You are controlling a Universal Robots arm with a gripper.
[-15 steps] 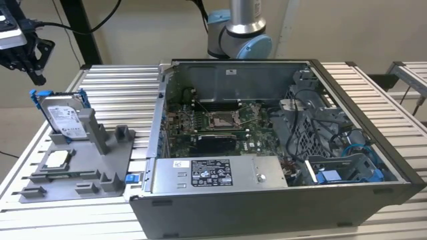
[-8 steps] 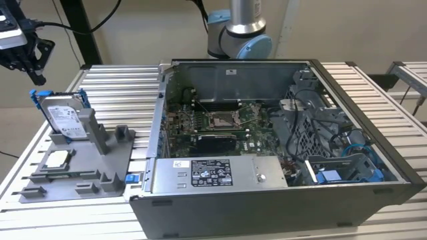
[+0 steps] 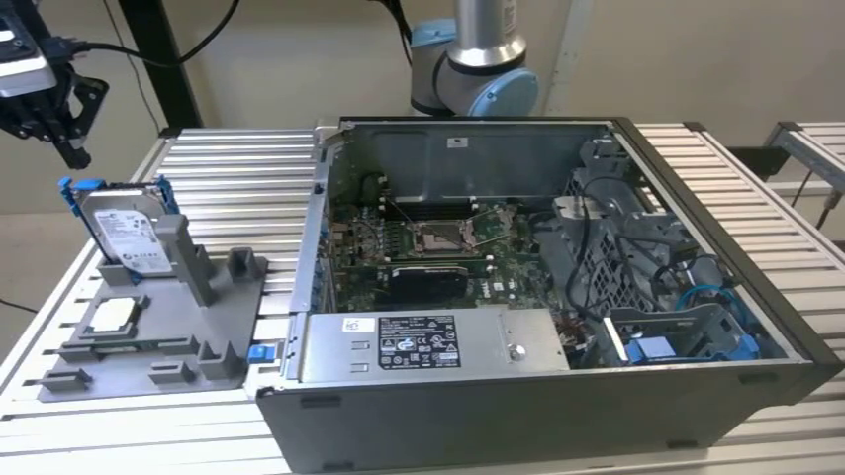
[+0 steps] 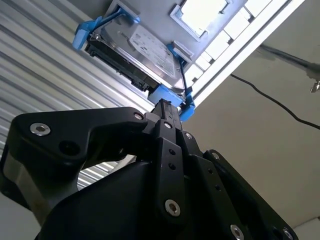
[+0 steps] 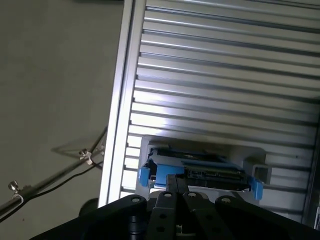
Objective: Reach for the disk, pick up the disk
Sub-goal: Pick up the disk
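The gripper (image 3: 69, 148) is positioned above the upright disk (image 3: 133, 236), jaws together; unless opened, it could be struck and toppled.

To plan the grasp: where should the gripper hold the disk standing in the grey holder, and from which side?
Probably its upper edge, from above. The disk stands upright in the grey holder, whose slot hides its lower part, so only the top is free; its thin faces suit a pinch across them. The gripper hangs above it.

Disk (image 3: 129, 235) upright in holder (image 3: 158, 341), case (image 3: 436, 426) at exterior view's right, tool (image 3: 69, 148) above disk
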